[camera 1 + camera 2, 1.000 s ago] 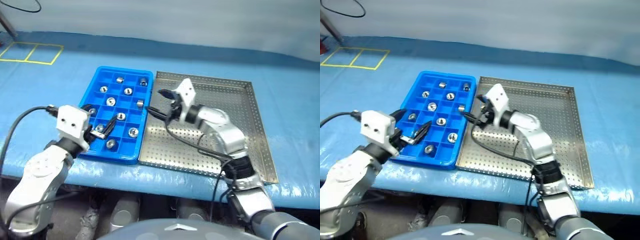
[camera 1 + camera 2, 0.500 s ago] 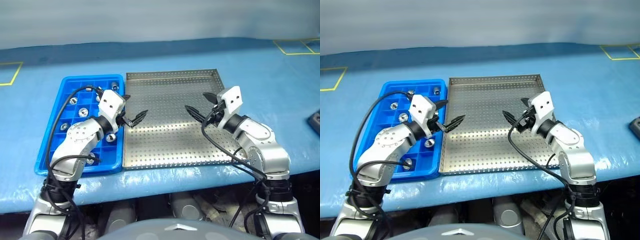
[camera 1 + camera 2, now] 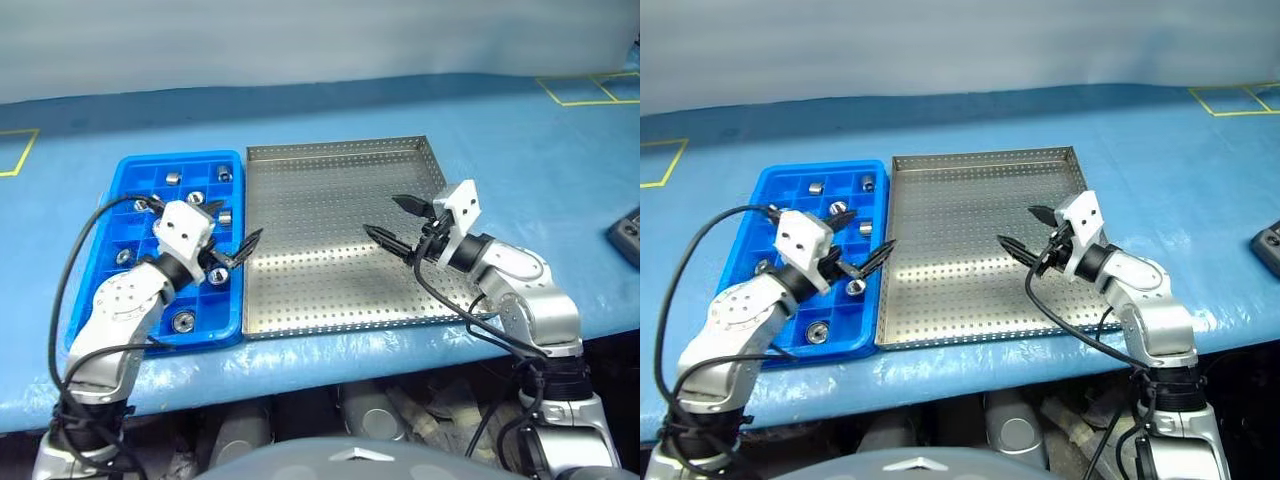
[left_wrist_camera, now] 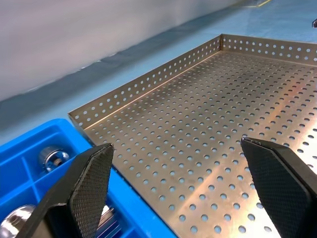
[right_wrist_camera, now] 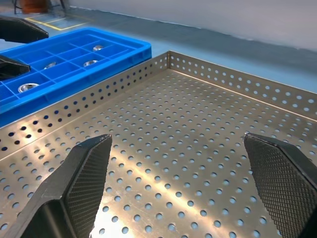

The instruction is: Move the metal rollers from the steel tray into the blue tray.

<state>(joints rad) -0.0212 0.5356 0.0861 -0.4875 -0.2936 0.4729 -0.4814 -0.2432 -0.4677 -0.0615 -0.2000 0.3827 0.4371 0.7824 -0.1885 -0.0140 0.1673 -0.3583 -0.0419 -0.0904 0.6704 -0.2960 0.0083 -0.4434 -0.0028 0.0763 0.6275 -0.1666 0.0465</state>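
Steel tray [image 3: 340,240] looks emptied, rollers [image 3: 183,321] sit in the blue tray [image 3: 90,320]; both pincers, left [image 3: 232,252] and right [image 3: 398,222], gape empty. Task seems finished.

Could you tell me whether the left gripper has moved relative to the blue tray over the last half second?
Yes. The left gripper has drawn back from over the steel tray's near-left floor to the blue tray's right edge.

— I see the steel tray [image 3: 330,240] as perforated metal with a brushed sheen.
— And the blue tray [image 3: 135,320] looks like glossy plastic; my rollers [image 3: 184,322] shine; the fingers [image 5: 81,183] are matt, cross-hatched.
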